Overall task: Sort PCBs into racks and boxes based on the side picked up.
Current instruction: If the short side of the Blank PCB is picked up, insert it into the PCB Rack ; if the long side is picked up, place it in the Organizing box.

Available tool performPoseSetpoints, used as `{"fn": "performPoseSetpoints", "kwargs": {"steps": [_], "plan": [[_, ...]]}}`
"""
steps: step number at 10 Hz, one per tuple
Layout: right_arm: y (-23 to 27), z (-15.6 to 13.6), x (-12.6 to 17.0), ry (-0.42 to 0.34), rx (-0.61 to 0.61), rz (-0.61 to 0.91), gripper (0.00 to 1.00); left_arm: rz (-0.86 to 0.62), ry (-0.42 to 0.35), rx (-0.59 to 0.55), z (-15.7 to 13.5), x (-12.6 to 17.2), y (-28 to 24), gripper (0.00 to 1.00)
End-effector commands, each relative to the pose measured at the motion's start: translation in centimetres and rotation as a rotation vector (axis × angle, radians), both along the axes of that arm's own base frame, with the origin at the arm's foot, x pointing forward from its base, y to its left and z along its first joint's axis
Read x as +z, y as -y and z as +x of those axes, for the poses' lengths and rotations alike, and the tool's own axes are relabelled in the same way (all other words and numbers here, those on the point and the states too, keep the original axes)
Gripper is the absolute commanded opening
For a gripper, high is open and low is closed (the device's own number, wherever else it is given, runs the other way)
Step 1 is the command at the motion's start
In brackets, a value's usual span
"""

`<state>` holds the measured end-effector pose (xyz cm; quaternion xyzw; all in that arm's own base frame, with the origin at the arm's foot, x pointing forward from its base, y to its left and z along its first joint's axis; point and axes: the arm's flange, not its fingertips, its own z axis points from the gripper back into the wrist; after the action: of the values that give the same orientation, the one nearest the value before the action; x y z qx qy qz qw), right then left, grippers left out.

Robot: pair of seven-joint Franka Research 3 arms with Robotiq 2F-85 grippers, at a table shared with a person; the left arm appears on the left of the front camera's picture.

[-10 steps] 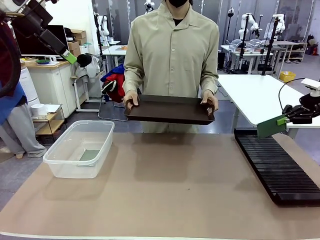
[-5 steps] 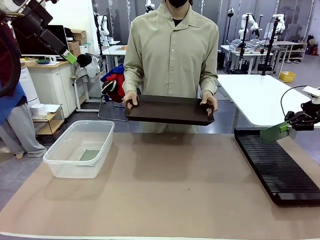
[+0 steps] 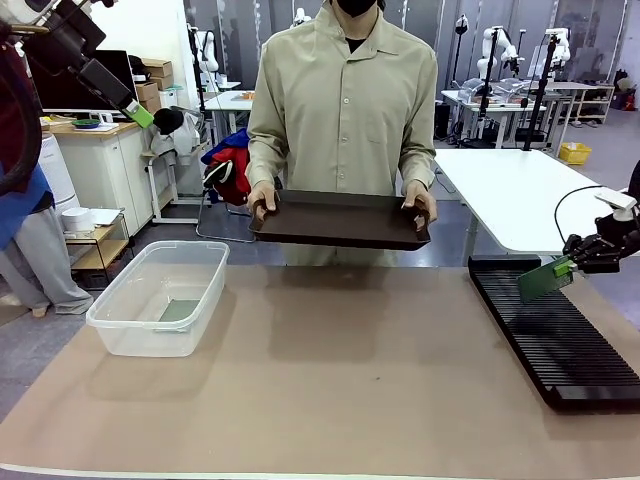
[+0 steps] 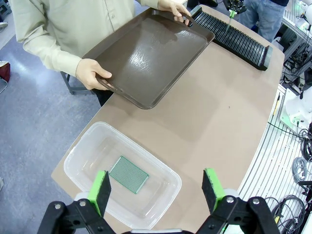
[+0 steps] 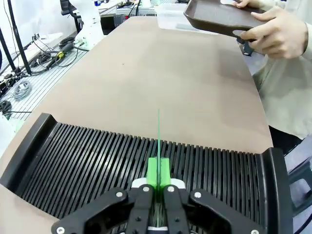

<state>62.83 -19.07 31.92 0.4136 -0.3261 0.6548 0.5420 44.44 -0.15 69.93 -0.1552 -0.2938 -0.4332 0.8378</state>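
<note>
My right gripper (image 3: 570, 265) (image 5: 158, 179) is shut on a green PCB (image 3: 541, 280), which I hold edge-on just above the far end of the black slotted rack (image 3: 555, 335) (image 5: 146, 170). In the right wrist view that PCB (image 5: 158, 131) is a thin green line over the slots. A second green PCB (image 4: 128, 174) lies flat on the floor of the clear plastic box (image 4: 87, 156) (image 3: 160, 297) at the table's left. High above that box my left gripper (image 4: 157, 187) (image 3: 128, 104) hangs open and empty.
Across the table a person holds an empty dark brown tray (image 3: 340, 220) (image 4: 146, 58) by both handles, above the far edge. The brown tabletop (image 3: 340, 380) spreads between box and rack. A white table (image 3: 510, 190) stands behind the rack.
My right gripper has sunk lower with the PCB, bringing it down close to the rack's far end. The left arm, the person and the tray have stayed still.
</note>
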Motion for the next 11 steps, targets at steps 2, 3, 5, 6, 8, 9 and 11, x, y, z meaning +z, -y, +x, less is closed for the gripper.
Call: {"fn": "performPoseSetpoints", "kwargs": {"steps": [2,3,5,6,8,9,11], "plan": [[-0.5,0.3,-0.8,0.013,0.018,-0.023,0.02,0.002,-0.005,-0.004,-0.2,-0.1,0.1,1.00],[-0.5,0.4,-0.8,0.014,0.018,-0.022,0.02,0.002,-0.005,-0.004,-0.2,-0.1,0.1,1.00],[-0.9,0.5,-1.4,0.025,-0.004,-0.012,0.02,0.002,-0.005,-0.004,-0.2,-0.1,0.1,1.00],[-1.0,0.7,-1.5,0.026,-0.008,-0.010,0.02,0.002,-0.005,-0.004,-0.2,-0.1,0.1,1.00],[-1.5,0.8,-1.9,0.022,-0.017,0.006,0.02,0.002,-0.005,-0.004,-0.2,-0.1,0.1,1.00],[-1.6,0.8,-2.0,0.019,-0.019,0.012,0.02,0.002,-0.005,-0.004,-0.2,-0.1,0.1,1.00],[-2.3,0.9,-2.6,0.014,-0.030,0.035,0.02,0.002,-0.005,-0.004,-0.2,-0.1,0.1,1.00]]}}
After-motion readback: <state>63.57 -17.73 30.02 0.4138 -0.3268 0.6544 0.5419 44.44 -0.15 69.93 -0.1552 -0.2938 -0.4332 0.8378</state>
